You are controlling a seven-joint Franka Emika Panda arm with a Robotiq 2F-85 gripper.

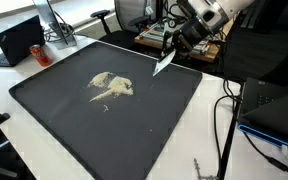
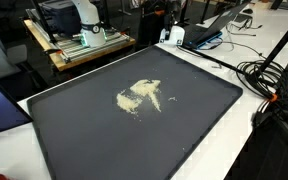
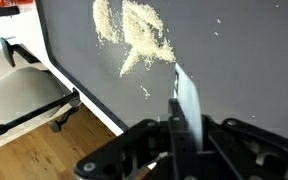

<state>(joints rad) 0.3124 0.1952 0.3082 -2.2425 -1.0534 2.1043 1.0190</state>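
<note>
White scraper (image 3: 187,95) tight in hand (image 3: 187,135)

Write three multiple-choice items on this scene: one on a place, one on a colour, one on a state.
1. Where does the crumb pile lie?
A) near the middle of the mat
B) on the laptop
C) on the wooden floor

2. What colour is the mat?
A) white
B) black
C) red

3. How is the gripper?
A) wide open and empty
B) shut on the white blade
C) out of view

Answers:
1 A: both exterior views show it mid-mat.
2 B: it looks dark against the white table.
3 B: the wrist view shows the blade clamped between the fingers.
</note>
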